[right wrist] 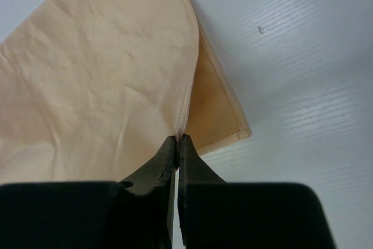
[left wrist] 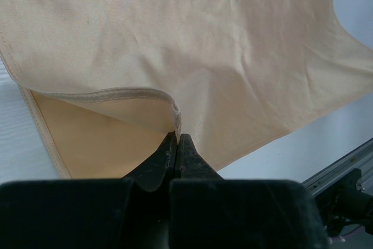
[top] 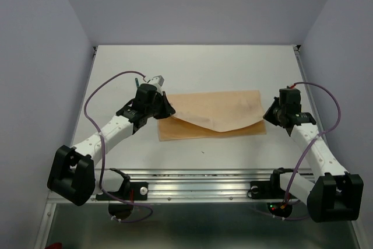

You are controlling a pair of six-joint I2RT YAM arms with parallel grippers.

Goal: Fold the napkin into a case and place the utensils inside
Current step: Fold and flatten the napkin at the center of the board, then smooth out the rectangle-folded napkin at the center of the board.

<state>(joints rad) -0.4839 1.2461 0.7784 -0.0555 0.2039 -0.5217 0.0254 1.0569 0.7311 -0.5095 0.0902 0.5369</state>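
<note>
The white flat worktop (top: 192, 68) fills the middle of the top view. At its centre lies the peach-tan, satin-like cloth napkin (top: 215, 112): the lower layer is flat, the upper layer is raised at both ends and sags between them. The left pincer (left wrist: 176, 144) and the right pincer (right wrist: 177, 144) are each closed tight on the hem of this upper layer, probably to carry it over evenly for a fold.

the peach-tan napkin (top: 215, 112) lies at the middle of the table (top: 233, 68), folded in two layers, the upper one wrinkled and sagging.
</note>
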